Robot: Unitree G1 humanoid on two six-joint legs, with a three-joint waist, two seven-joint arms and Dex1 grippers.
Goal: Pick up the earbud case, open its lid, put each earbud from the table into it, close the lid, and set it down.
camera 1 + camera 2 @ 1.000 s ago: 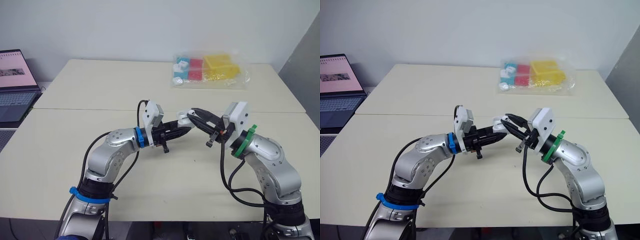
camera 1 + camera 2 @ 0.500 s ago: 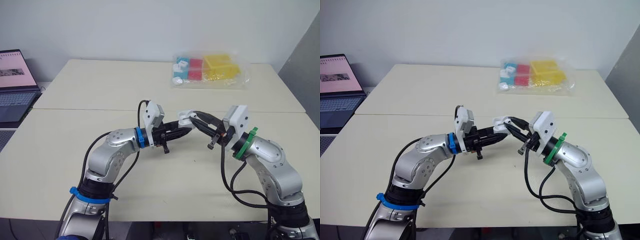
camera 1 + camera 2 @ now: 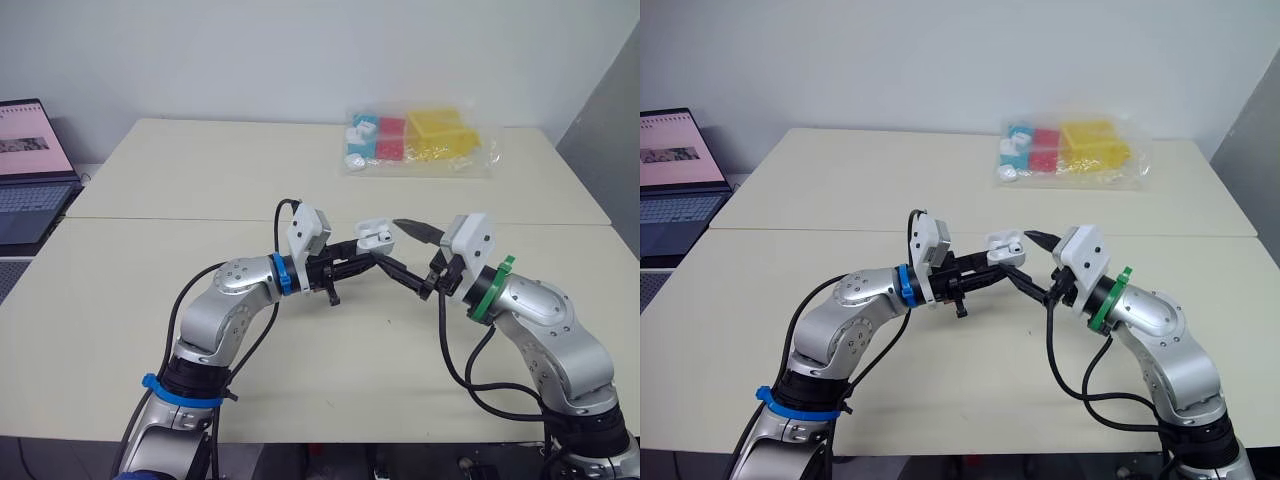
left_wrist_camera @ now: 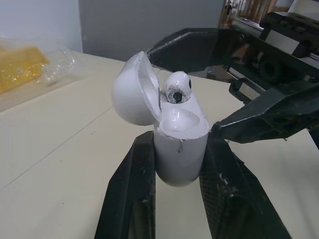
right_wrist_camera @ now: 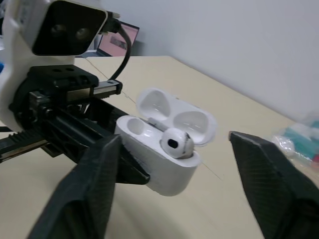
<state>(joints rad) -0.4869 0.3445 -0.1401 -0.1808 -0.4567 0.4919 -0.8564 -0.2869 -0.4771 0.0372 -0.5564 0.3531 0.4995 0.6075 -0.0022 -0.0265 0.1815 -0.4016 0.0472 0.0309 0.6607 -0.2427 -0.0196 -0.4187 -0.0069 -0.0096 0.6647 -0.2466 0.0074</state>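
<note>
Left gripper (image 4: 179, 140) pinches the earbud case (image 4: 180, 154) low on its glossy body (light, probably slippery); earbud (image 4: 176, 87) perched inside, right gripper (image 3: 388, 242) spread wide.

We can read no writing anywhere. The laptop screen (image 3: 30, 135) at ten o'clock shows a page too small to make out, and so is any print on the plastic bag (image 3: 418, 140) at one o'clock. The earbud case (image 4: 179, 149) shows plain white.
</note>
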